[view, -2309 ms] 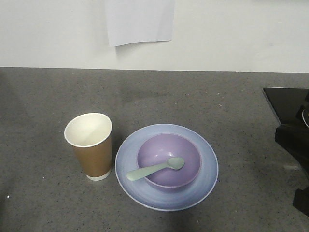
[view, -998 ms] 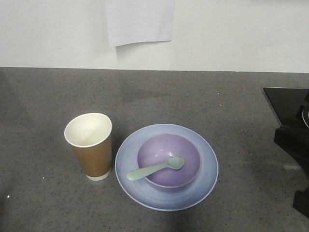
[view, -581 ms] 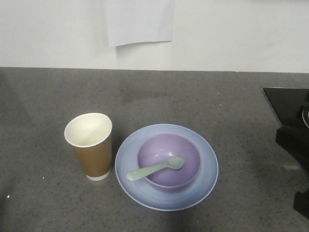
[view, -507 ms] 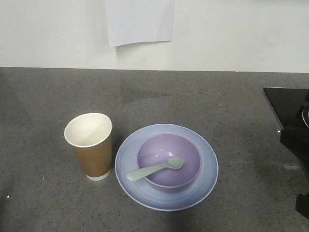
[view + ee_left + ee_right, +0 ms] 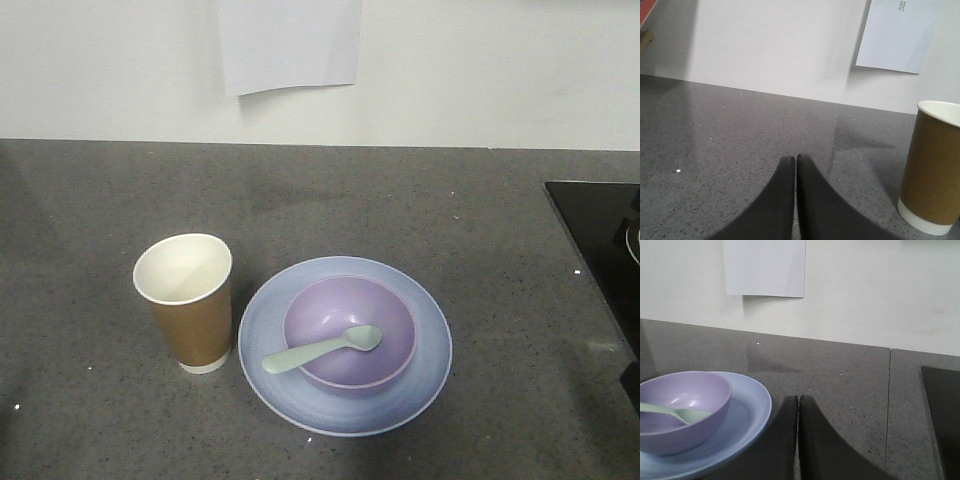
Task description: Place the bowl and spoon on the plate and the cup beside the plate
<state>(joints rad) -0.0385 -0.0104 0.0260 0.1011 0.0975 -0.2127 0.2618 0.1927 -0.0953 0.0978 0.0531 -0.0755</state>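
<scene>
Plate (image 5: pixel 747 412) lies left of right pincer (image 5: pixel 798 399), pressed together, empty.

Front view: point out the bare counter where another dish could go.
Free: the strip between the wall and the cup and plate; also between the plate and black panel. Crowded: the narrow cup-plate gap.

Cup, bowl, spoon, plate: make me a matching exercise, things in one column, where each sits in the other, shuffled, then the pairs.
Things:
1. cup
2. bowl
3. spoon
4. plate

Places:
A. head inside the bowl, handle out over its rim
B. directly on the counter, carrying the bowl
C. upright on the counter beside the plate
D. in the middle of the plate

Pairs: 1-C, 2-D, 3-A, 4-B
</scene>
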